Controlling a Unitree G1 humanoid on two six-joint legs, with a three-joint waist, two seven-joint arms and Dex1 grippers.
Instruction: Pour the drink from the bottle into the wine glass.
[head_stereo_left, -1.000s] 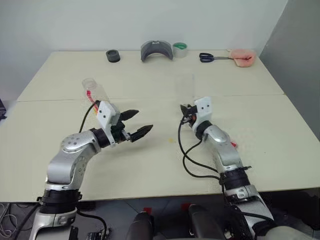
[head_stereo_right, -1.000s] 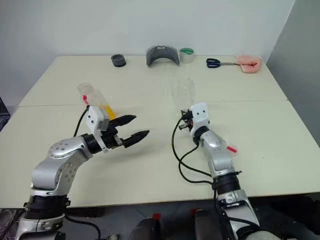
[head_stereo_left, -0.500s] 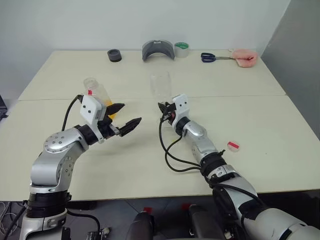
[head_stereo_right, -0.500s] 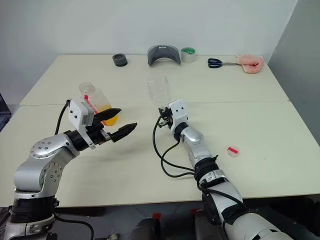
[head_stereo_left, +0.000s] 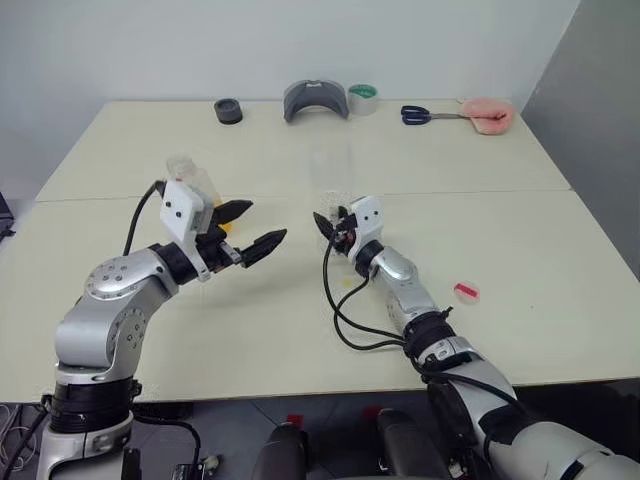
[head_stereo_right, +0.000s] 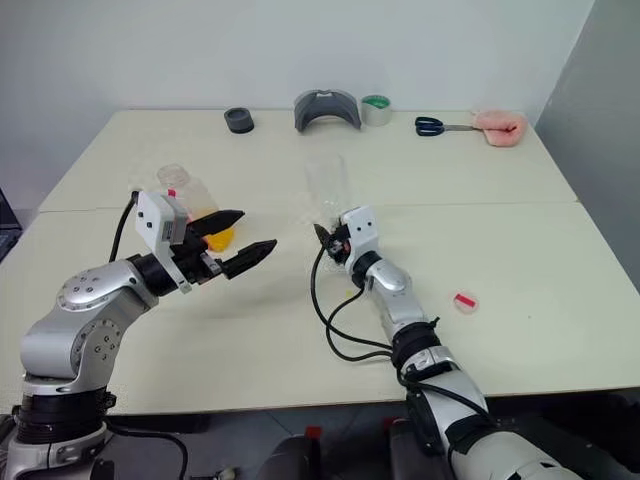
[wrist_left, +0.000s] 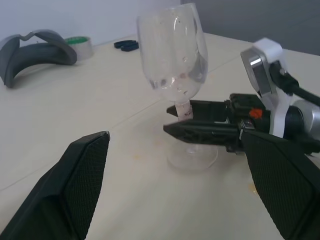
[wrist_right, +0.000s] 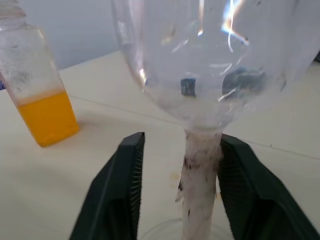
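Wine glass (wrist_left: 172, 52) is standing upright on the table (head_stereo_left: 520, 250), roughly mid-table, foot (wrist_left: 192, 157) flat on the surface. Bowl looks empty, only smudges inside.

Right gripper (wrist_right: 177, 185) is sitting at the stem (wrist_right: 200, 170): 2 black fingers (wrist_right: 117, 190) are straddling it, 1 on each side, with a gap showing only between the left pad and the stem. So the fingers are apart, not clamping. Left wrist view agrees: the fingers are lying level alongside the stem just above the foot.

Left gripper (head_stereo_left: 250, 228) is hovering above the table to the robot's left of the glass, well apart from it, pointing toward it. Fingers are spread wide, holding nothing.

Bottle (head_stereo_right: 185, 200) is standing upright just behind the left gripper, near the seam between the 2 tabletops. The drink (wrist_right: 47, 117) is filling only its lower part, orange-yellow. Its neck is showing no cap.

Small red cap-like piece (head_stereo_left: 466, 292) is lying on the table to the right of the right arm.

Along the far edge: black tape roll (head_stereo_left: 227, 110), grey curved part (head_stereo_left: 313, 100), green tape roll (head_stereo_left: 362, 97), scissors (head_stereo_left: 425, 115), pink object (head_stereo_left: 487, 113).
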